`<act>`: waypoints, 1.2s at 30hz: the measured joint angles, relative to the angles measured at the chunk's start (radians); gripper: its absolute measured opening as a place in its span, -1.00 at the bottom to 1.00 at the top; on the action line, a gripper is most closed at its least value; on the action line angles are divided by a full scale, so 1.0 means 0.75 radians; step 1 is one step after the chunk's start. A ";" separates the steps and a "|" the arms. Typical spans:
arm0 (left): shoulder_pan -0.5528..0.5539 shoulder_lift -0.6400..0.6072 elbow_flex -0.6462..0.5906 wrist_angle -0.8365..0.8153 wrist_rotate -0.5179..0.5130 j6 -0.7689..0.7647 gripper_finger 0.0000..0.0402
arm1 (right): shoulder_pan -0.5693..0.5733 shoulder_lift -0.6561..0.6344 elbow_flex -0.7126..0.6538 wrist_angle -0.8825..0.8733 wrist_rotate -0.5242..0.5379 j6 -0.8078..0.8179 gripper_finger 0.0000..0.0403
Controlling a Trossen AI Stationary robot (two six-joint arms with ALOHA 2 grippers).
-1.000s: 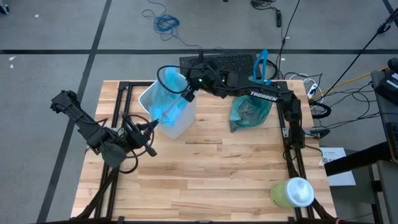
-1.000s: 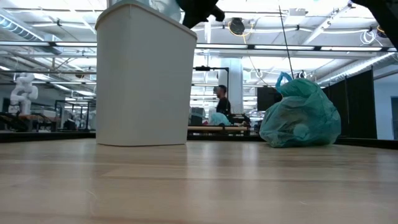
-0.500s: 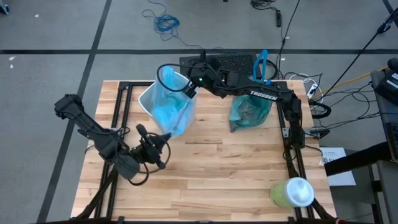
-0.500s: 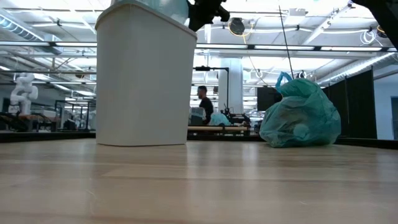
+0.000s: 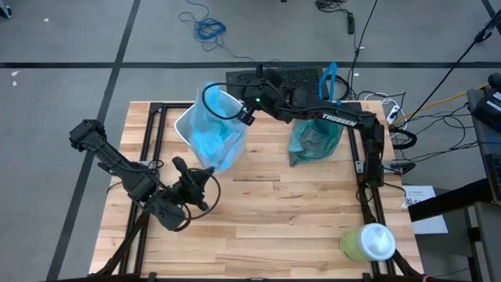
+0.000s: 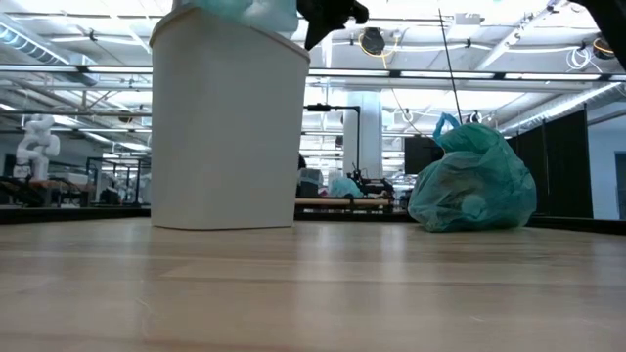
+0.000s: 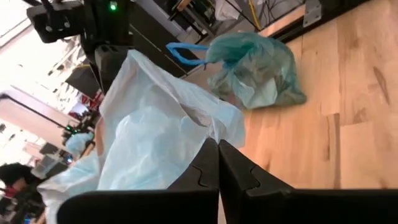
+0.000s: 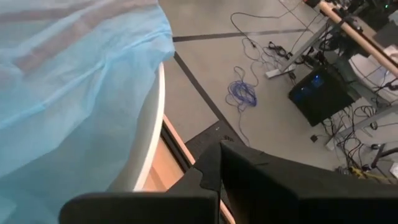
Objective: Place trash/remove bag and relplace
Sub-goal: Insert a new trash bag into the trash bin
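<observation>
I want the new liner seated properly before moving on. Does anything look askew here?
Yes. The sky-blue bag is bunched in the white bin, spilling over one side rather than wrapped round the rim. The right claw is shut at the rim. The full teal bag sits apart, intact.

Wooden table (image 5: 266,227): bin (image 5: 205,149), tied bag (image 5: 315,141), container (image 5: 366,243).

Thin crinkled sky-blue plastic bag (image 5: 215,141) – smooth matt white bin (image 6: 227,122) – pale planked wood table (image 5: 274,211)
</observation>
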 joint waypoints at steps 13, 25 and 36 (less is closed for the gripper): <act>-0.003 -0.001 0.173 0.000 -0.003 0.206 -0.46 | 0.003 -0.046 0.000 -0.055 0.000 -0.045 -1.00; -0.007 -0.026 0.225 -0.184 -0.122 0.119 -0.34 | -0.012 -0.054 0.000 -0.132 -0.072 -0.063 -1.00; -0.081 -0.301 0.227 -0.311 -0.172 -0.314 -0.47 | -0.129 -0.053 0.001 -0.239 -0.481 0.161 -1.00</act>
